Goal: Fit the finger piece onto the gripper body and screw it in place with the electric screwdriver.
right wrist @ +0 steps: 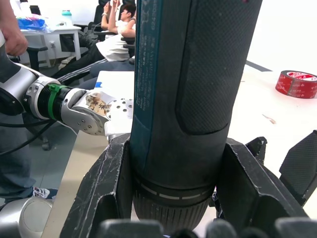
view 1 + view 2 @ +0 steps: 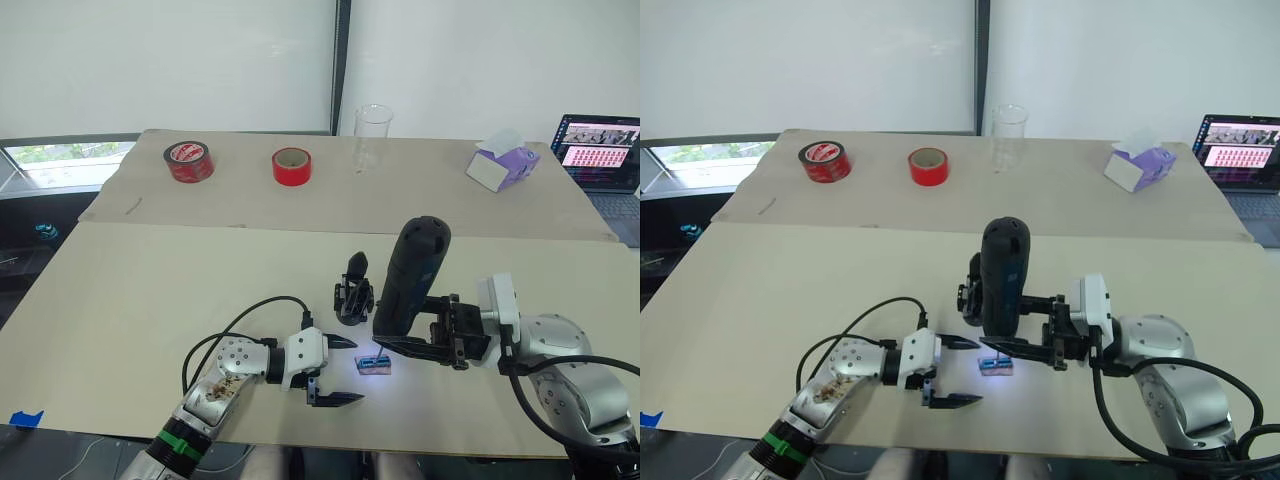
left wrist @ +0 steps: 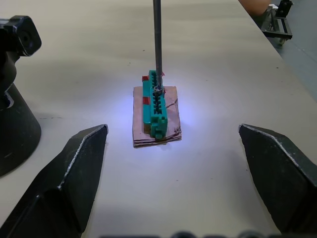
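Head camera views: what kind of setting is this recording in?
Probably an office or lab workbench: a cardboard-covered table with tape rolls, a laptop, and seated people at desks behind.

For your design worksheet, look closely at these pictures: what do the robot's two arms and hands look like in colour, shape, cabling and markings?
Both arms are silver-grey metal with rounded joints and loose black cables. The left hand has a white body and two long, pointed black fingers; its forearm carries a green band and a worn brownish patch. The right hand has a white wrist block and black, textured fingers.

Black electric screwdriver (image 2: 410, 275), green block (image 3: 155, 103) on brown card, two red tape rolls (image 2: 291, 166).
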Controlling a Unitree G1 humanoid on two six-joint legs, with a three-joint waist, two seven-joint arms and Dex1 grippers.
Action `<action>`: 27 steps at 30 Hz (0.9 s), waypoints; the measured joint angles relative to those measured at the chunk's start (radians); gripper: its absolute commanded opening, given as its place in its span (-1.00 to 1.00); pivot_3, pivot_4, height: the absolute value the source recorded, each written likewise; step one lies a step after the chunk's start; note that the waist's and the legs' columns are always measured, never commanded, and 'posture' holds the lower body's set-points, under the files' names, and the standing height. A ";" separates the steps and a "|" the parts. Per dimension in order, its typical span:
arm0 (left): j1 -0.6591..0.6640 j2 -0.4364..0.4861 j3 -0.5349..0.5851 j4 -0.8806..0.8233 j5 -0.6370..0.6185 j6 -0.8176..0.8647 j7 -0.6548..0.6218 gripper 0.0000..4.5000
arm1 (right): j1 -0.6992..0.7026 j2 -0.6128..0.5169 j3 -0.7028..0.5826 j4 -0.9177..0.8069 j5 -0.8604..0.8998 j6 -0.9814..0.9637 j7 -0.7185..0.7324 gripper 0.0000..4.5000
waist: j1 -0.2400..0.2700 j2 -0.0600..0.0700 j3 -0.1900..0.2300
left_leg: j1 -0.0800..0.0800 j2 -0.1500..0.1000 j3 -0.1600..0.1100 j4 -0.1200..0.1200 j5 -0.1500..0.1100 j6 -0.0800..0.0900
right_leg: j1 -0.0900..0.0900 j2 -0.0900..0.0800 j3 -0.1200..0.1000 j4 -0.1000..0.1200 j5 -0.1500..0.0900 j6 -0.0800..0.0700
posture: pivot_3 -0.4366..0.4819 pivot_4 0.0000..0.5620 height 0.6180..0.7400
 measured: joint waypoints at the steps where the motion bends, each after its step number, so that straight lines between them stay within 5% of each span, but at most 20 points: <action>1: -0.005 -0.002 -0.001 0.010 0.000 0.000 -0.003 0.98 | 0.000 0.000 0.000 0.000 0.000 0.000 0.000 -0.14 | 0.000 0.000 0.000 | 0.000 0.000 0.000 0.000 0.000 0.000 | 0.000 0.000 0.000 0.000 0.000 0.000 | -0.05 -0.47 1.00; 27: -0.040 -0.062 -0.007 0.055 0.012 0.004 0.010 0.98 | -0.006 -0.003 0.015 0.003 0.007 0.000 -0.007 -0.14 | 0.013 0.001 -0.001 | 0.000 -0.001 0.000 0.003 -0.001 0.002 | 0.002 -0.002 0.000 -0.001 0.000 0.002 | -0.05 -0.47 1.00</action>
